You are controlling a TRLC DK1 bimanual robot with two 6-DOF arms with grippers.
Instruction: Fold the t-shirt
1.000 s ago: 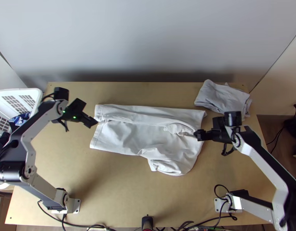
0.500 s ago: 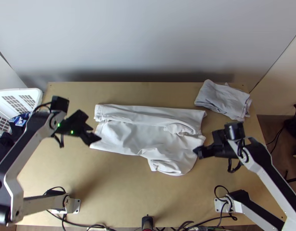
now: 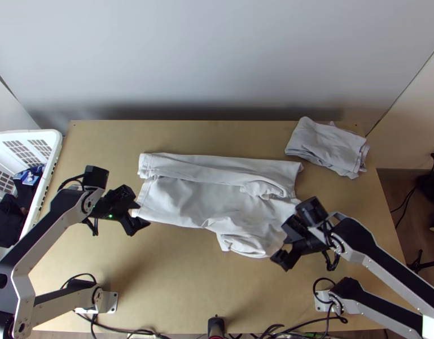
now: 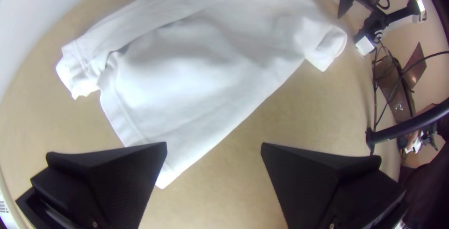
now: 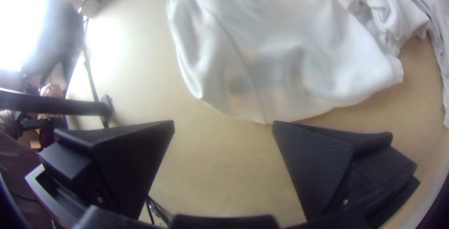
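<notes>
The white t-shirt (image 3: pixel 200 198) lies on the table, its far edge folded over in a long strip and its near right part bunched. At the shirt's near left corner is my left gripper (image 3: pixel 139 221); in the left wrist view the left gripper (image 4: pixel 214 147) stands open, one finger over the hem of the shirt (image 4: pixel 187 75). My right gripper (image 3: pixel 284 244) is by the bunched near right end. Seen in the right wrist view, the right gripper (image 5: pixel 223 124) is open beside the edge of the shirt (image 5: pixel 280 46), no cloth between its fingers.
A folded grey cloth (image 3: pixel 328 148) lies at the table's far right corner. At the left stands a white basket (image 3: pixel 54 148) with dark and blue items inside. Bare table (image 3: pixel 183 271) stretches between the shirt and the near edge.
Both grippers have come nearer to the table's near edge, the left to the shirt's near left corner, the right from the shirt's right side to its near right end. The shirt lies as before.
</notes>
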